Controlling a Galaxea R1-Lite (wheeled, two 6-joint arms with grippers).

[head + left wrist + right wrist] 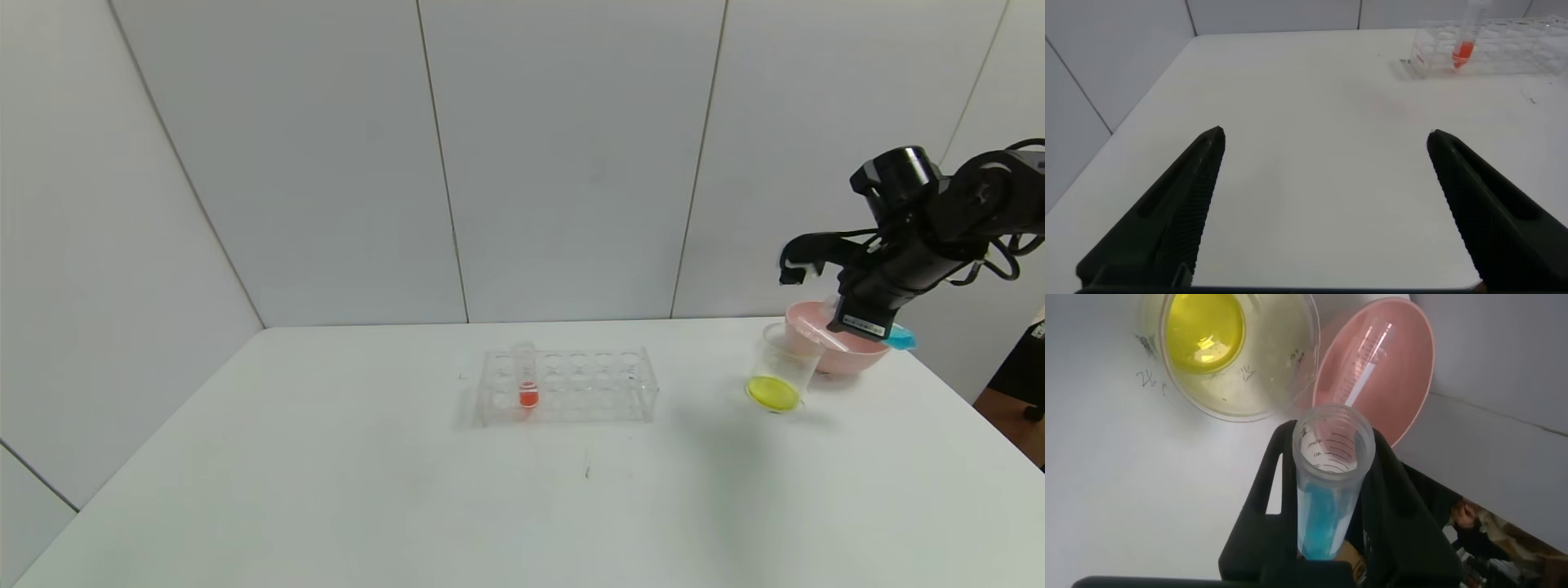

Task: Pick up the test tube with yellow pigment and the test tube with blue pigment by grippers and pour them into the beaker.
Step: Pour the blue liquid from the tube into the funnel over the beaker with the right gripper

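Left gripper (1323, 204): parked well above bare table (326, 490) at the robot's left, out of the head view. Jaws wide apart, holding nothing. Idle.

Table centre: clear tube rack (567, 384), one tube with red liquid (526, 377) standing upright in it. Other holes look vacant. Not a task item.

Right of the rack, well apart from it: the beaker (780, 369), standing on the table, a pool of yellow liquid in its bottom. No blue or green tint seen in it from the head or right wrist views. Judgement: yellow pour is done; blue is not yet in.

Just behind the beaker and touching or nearly so: pink bowl (849, 359). An empty clear tube with printed gradations (1368, 363) lies inside it, likely the spent test tube with yellow pigment, though no yellow is visible in it.

Right gripper (1331, 514): raised above the bowl and beaker. Jaws closed on the test tube with blue pigment (1327, 498), blue liquid in its lower part, open mouth toward the beaker. In the head view the tube's blue end shows behind the gripper.

Left to do, as I judge it: bring the mouth over the beaker rim, tip, empty the blue.
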